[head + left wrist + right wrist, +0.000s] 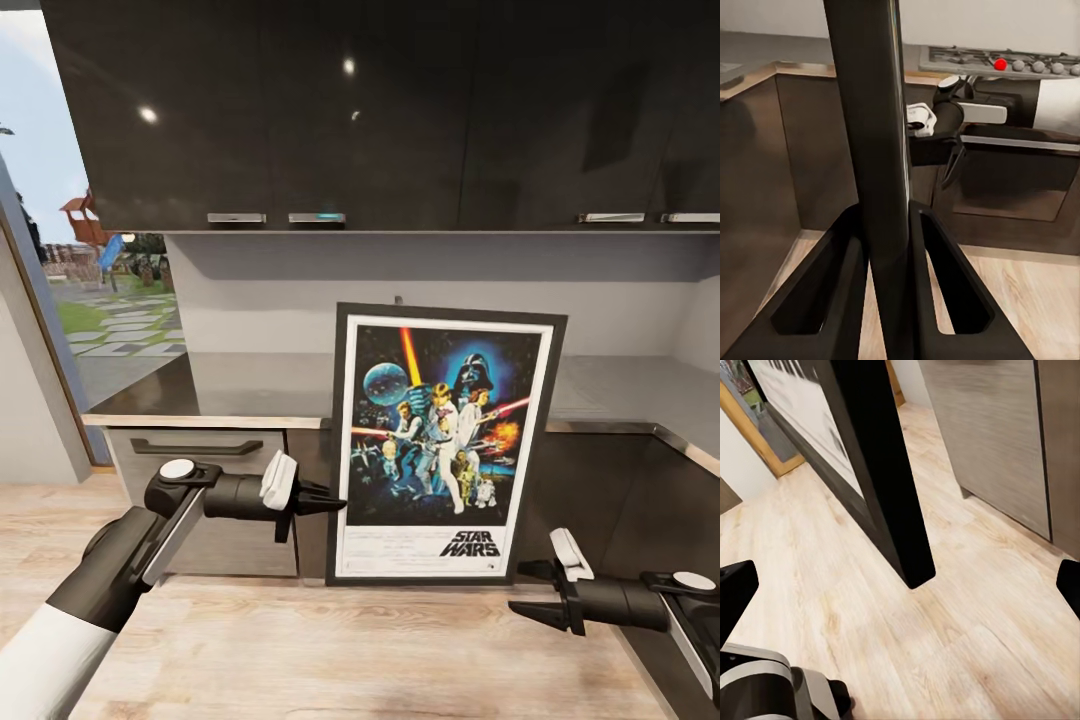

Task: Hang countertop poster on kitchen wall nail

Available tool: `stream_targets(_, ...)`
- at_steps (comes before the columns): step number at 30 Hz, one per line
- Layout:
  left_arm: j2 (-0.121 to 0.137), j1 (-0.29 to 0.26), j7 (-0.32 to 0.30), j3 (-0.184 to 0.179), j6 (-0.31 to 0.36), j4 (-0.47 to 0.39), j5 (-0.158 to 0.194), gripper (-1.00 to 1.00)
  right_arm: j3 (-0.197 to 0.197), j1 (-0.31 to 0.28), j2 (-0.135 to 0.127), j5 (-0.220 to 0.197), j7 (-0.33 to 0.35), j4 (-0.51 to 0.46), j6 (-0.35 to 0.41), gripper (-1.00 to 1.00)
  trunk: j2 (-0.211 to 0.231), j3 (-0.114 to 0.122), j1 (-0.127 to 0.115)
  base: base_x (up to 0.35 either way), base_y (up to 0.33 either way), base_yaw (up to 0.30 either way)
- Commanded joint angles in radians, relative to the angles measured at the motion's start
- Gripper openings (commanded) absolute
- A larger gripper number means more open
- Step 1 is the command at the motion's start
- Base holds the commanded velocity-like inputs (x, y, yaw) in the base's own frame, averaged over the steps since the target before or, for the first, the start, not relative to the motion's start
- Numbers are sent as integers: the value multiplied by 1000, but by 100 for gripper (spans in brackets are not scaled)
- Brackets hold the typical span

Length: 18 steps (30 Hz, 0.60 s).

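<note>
Bench (250,385): grey worktop behind. Poster (445,445): upright, off the bench, its left edge clamped in my left pincer (325,503). My right pincer (530,590): fingers apart, holding nothing, near the lower right corner. Step: carrying. Next, I judge: raise the frame to a wall nail.

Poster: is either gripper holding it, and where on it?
The left gripper is shut on the poster, pinching its left frame edge low down. The right gripper is open beside the lower right corner, holding nothing.
</note>
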Motion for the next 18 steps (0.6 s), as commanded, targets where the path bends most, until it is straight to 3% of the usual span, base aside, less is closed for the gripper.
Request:
stream_targets(1,1,-1,1,-2,8,0,6,-100,0,-1,0,-2,3,0,10,100,-1,-1,0,0,0,0)
stream_targets(18,1,-1,-1,0,8,0,7,-100,0,-2,2,-3,3,2,-1,100,-1,-1,0,0,0,0)
